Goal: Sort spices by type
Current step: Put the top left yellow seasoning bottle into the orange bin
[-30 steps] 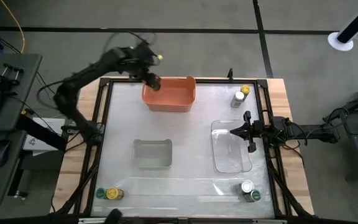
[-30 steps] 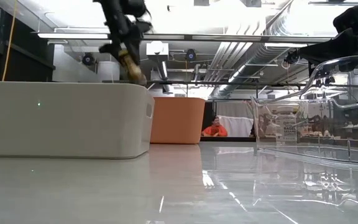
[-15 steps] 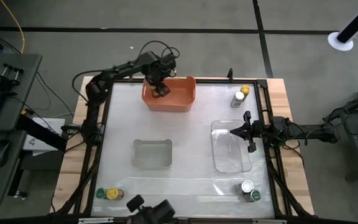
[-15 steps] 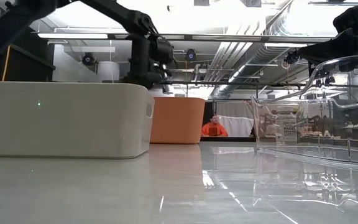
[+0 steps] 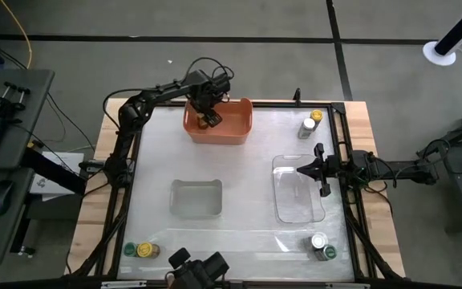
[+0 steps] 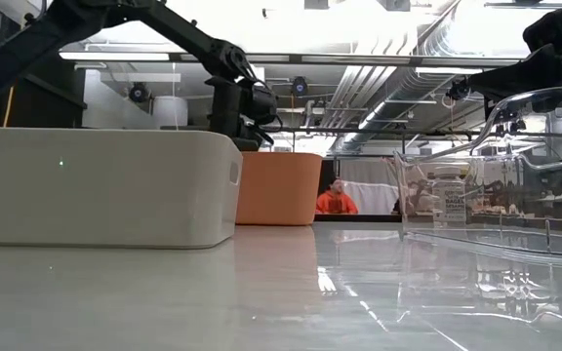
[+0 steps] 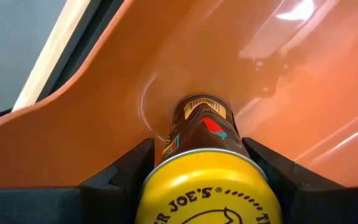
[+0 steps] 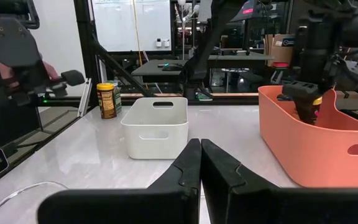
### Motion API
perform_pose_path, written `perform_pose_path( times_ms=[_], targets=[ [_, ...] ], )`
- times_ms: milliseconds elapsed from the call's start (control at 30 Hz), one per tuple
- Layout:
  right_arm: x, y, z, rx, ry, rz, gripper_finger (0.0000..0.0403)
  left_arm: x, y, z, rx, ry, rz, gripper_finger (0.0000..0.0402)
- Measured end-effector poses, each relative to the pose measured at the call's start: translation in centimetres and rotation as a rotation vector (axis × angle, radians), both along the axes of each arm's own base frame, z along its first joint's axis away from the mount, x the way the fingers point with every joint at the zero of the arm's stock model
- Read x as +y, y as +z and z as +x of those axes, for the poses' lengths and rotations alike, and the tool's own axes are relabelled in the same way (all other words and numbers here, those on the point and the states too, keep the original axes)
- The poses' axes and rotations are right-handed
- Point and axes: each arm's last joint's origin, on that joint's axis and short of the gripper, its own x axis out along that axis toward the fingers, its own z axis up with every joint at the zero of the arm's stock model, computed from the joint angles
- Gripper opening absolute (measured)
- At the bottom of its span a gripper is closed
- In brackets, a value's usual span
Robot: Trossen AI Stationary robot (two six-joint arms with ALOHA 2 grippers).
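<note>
My left gripper (image 5: 209,120) reaches down into the orange tub (image 5: 235,133) at the far edge, shut on a yellow-lidded spice jar (image 7: 207,180); the right wrist view shows this jar (image 8: 307,107) at the tub's rim. Two more jars stand at the far right corner (image 5: 312,122), two at the near left corner (image 5: 143,250) and two at the near right corner (image 5: 322,246). My right gripper (image 5: 321,170) waits shut over the clear tub's right edge (image 5: 325,197), its fingers (image 8: 199,155) together on nothing. My left gripper pinches the yellow-lidded jar between its two fingers (image 7: 126,171), one on each side of its lid end (image 7: 185,163). The fingers come from above, pointing down, along the jar. The jar hangs base down (image 7: 201,107) inside the orange tub; whether the base touches the tub, I cannot tell.
A white tub (image 5: 196,198) stands in the table's middle left and a clear rectangular tub (image 5: 297,189) in the middle right. A raised frame (image 5: 131,160) runs round the table. A person in orange (image 6: 337,202) sits far behind the table.
My left gripper, still shut on the jar, has swung from the orange tub's far left corner toward the right and the near side, over the tub, and has gone down into it. The right arm has kept still.
</note>
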Motion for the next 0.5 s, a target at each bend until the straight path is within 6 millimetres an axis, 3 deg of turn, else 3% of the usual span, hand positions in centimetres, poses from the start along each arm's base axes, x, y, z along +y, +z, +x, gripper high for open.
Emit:
perform_pose_path(
  times_ms=[233, 500],
  targets=[
    [0.00, 0.01, 0.00, -0.001, 0.000, 0.000, 0.0000, 0.04, 0.00, -0.05, -0.003, 0.005, -0.006, 0.0256],
    [0.00, 0.01, 0.00, 0.000, 0.000, 0.000, 0.0000, 0.02, 0.01, -0.05, -0.015, 0.031, -0.017, 0.0264]
  ],
)
